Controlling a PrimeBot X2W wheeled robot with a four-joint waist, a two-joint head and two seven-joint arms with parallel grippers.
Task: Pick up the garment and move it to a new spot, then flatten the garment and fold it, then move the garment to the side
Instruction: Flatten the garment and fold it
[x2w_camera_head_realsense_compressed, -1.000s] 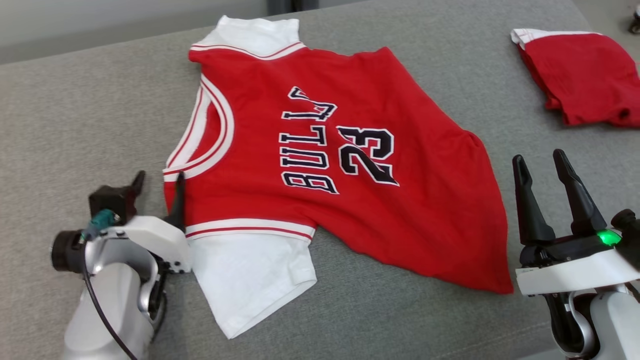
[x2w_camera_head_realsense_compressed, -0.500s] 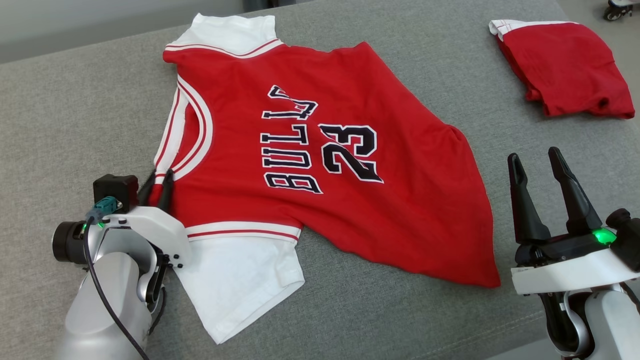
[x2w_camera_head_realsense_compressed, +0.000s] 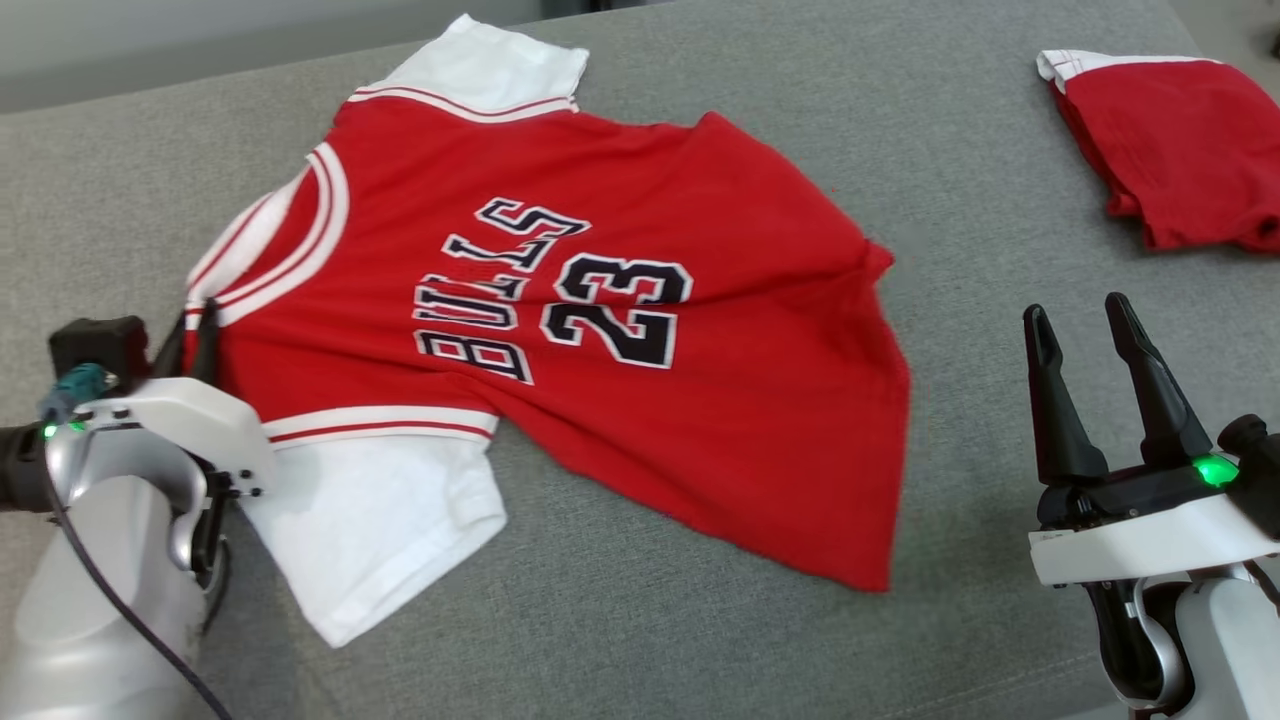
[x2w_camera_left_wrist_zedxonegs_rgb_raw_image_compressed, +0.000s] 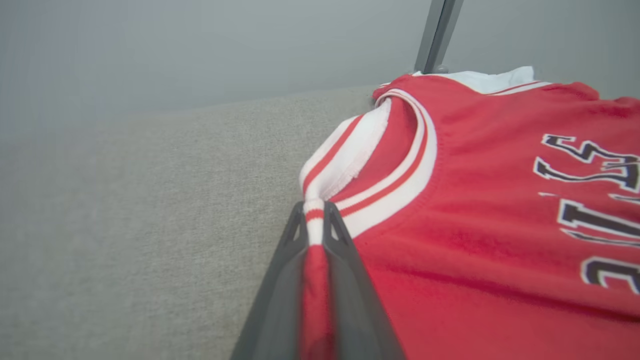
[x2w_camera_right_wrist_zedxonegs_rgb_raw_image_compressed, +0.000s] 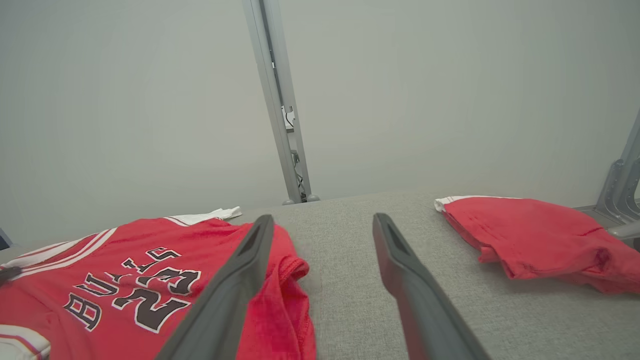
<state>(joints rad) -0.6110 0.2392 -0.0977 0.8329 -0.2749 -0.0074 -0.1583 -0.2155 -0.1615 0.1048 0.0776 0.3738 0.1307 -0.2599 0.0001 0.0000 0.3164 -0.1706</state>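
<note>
A grey woven-fabric surface (x2w_camera_head_realsense_compressed: 700, 620) spans the head view. A red Bulls 23 jersey (x2w_camera_head_realsense_compressed: 640, 420) with white sleeves lies spread over the frame's left and centre, lettering up. A folded red garment (x2w_camera_head_realsense_compressed: 1190, 150) with white trim lies at the upper right, well apart.

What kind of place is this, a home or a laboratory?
Probably a lab or test room: a bare grey wall, a metal post, and a jersey laid out on a fabric-covered table.
</note>
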